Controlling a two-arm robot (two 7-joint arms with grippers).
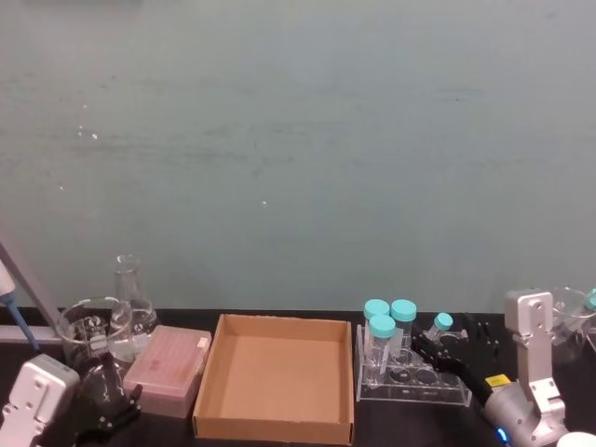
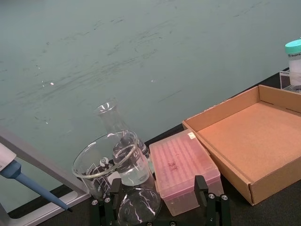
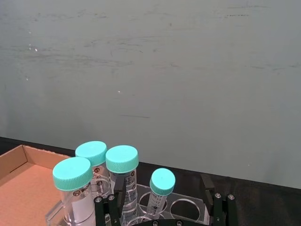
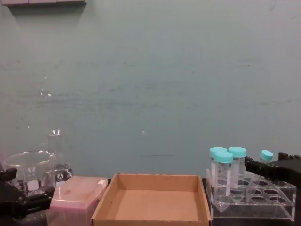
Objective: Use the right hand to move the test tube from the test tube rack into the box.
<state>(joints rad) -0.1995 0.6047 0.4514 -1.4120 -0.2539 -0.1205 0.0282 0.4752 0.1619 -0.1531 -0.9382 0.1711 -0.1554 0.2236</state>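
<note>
Right wrist view | step: pre-grasp | finds right hand (image 3: 162, 183) spread open, straddling test tube (image 3: 156, 201) upright in test tube rack (image 3: 186, 203) | next: pinch shut, lift straight up, carry leftward to box (image 1: 279, 377) | notes left gripper (image 2: 157, 190) open, parked beyond box.

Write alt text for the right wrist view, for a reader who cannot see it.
The open right hand flanks the slim test tube standing in the clear test tube rack, beside three wider teal-capped tubes. A corner of the box lies past them.
</note>
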